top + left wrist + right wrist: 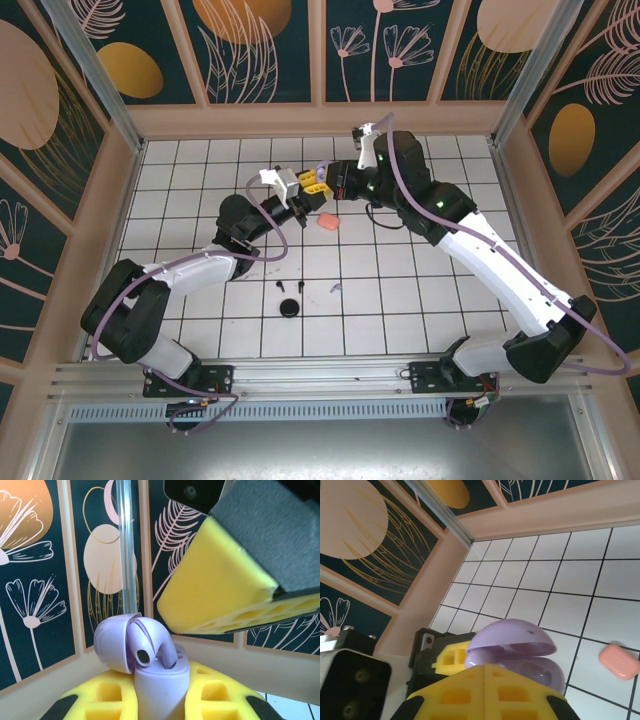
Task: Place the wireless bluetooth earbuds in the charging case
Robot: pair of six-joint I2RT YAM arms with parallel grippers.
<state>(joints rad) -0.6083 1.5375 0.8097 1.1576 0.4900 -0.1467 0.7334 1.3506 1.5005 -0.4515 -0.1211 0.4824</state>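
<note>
Lower centre, our left gripper (161,702) clamped the open lilac case (160,680), a lilac earbud (150,647) half-seated. Our right gripper (485,685), jaws together; we judged a gentle, straight-down press best.

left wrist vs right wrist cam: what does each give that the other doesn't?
Left wrist: a lilac earbud sitting in the open lilac case, the right gripper's yellow pad just above. Right wrist: the white grid table and a salmon-pink case lying on it. Both: the lilac case, lid up, and yellow gripper fingers.
</note>
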